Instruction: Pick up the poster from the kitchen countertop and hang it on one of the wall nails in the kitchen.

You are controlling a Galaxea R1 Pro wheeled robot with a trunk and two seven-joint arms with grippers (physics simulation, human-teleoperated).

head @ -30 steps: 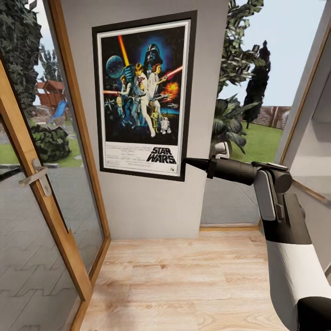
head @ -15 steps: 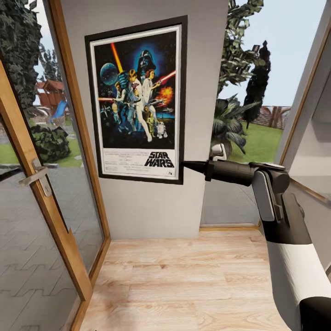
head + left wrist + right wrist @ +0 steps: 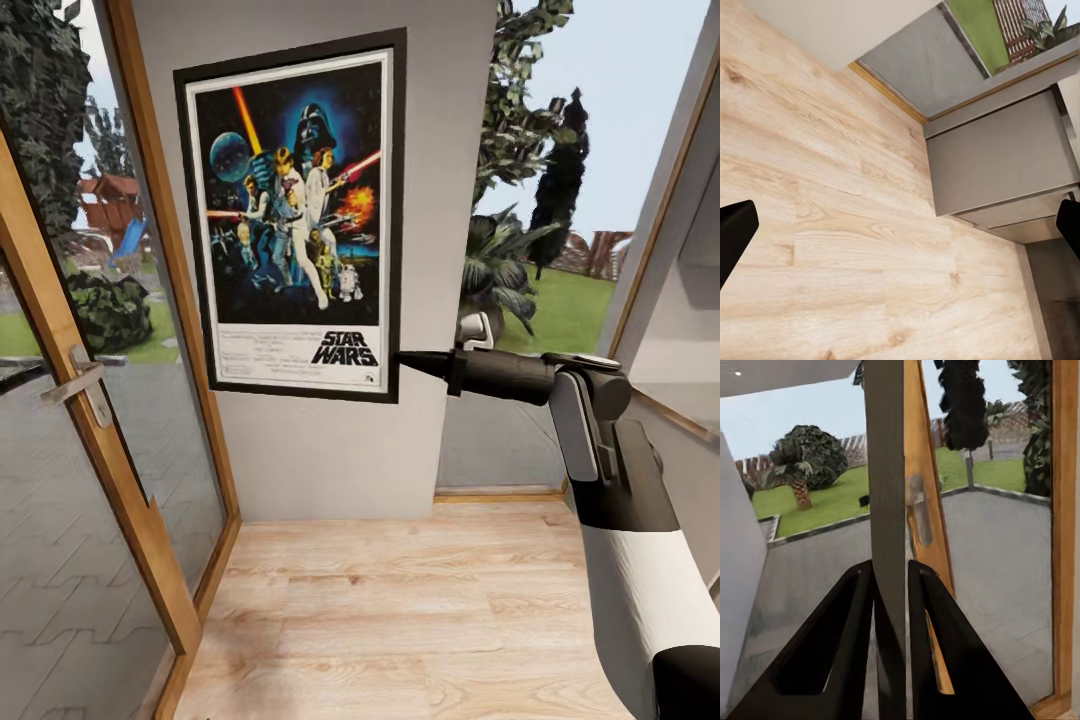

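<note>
— Where was the tall black-framed Star Wars poster (image 3: 292,215)?

— Held in the air in front of the narrow grey wall panel (image 3: 330,450), the black right gripper (image 3: 402,360) pinching its lower right edge. The right wrist view had it edge-on, a thin slab (image 3: 885,510) clamped between both fingers (image 3: 937,637).

— And the left gripper (image 3: 900,225)?

— Spread wide over light wood plank floor (image 3: 832,225), near a grey cabinet (image 3: 1005,157). A wood-framed glass door (image 3: 90,400) stood beside.

Wood-framed glass door (image 3: 100,420), handle (image 3: 78,380), plank floor (image 3: 400,620), garden palm (image 3: 495,265).
</note>
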